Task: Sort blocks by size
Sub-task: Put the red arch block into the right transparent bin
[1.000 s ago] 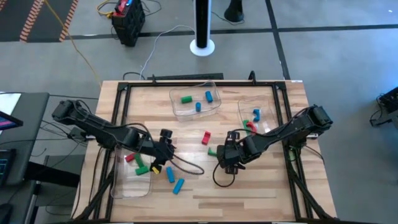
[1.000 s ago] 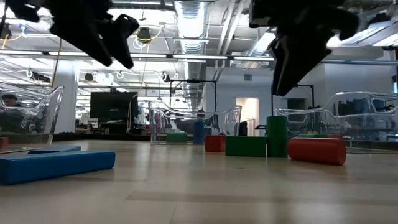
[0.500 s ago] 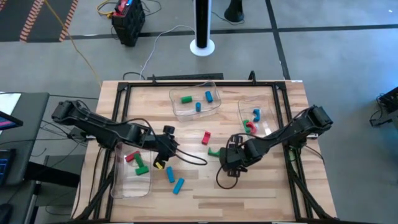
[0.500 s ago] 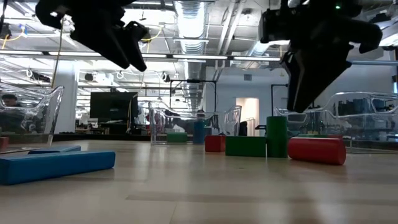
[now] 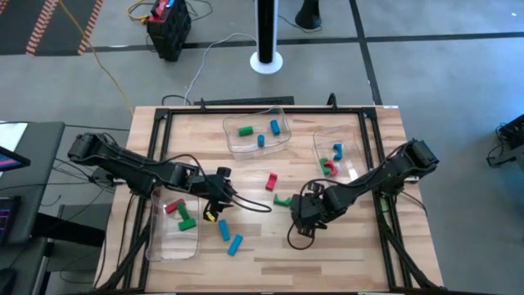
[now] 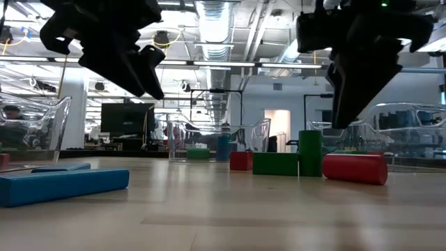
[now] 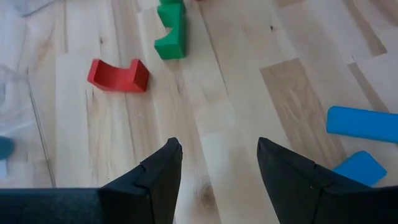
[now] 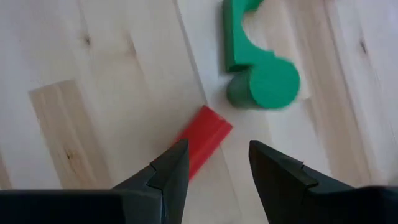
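High view looks straight down on the whole table [image 5: 344, 254], low view level across it, wrist views close above; all share mid-table.

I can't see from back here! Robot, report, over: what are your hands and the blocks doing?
Left gripper open, empty, above bare table. Right gripper open, over a red block beside green blocks. Nothing blocking. Over.

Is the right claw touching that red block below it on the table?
Apart. In the right wrist view the right gripper stands open, the red block lying on the wood beyond its tips. The low view shows it hanging well above the table.
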